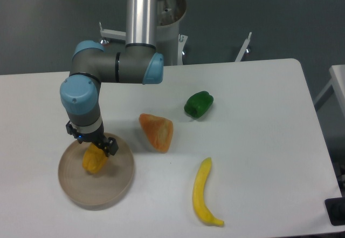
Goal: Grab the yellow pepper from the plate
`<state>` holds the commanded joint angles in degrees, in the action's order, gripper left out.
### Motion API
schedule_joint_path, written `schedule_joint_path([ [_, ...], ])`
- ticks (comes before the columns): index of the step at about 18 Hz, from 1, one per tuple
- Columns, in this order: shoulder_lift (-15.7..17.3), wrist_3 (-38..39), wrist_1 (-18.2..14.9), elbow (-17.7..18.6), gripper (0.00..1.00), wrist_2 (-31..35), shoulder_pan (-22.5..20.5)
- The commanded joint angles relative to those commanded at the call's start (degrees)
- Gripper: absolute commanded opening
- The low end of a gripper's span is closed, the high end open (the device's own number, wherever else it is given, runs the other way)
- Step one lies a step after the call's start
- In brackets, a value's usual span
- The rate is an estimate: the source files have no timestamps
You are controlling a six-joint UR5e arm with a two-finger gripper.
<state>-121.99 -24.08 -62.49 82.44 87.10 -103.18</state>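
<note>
The yellow pepper [95,161] is a small yellow-orange lump over the middle of the round beige plate [116,187] at the table's front left. My gripper [95,150] comes down from above onto the pepper's top. Its fingers are mostly hidden by the wrist and seem to be still open around the pepper. The pepper seems to rest on the plate.
An orange wedge-shaped item [158,131] lies right of the plate. A green pepper [198,104] lies farther back right. A yellow banana [203,192] lies at the front middle. The arm's base column [143,11] stands at the table's back.
</note>
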Motion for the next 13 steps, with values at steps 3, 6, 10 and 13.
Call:
schedule_joint_path([
  [3,0.0,-0.26,0.09,-0.35,0.38,0.0,0.0],
  [6,0.09,-0.26,0.0,-0.61,0.32,-0.09,0.0],
  [10,0.79,-2.36,-0.26,-2.19,0.32,0.09,-0.35],
  [13,2.81,-7.98,-1.32,-3.6,0.32,3.06,-2.45],
])
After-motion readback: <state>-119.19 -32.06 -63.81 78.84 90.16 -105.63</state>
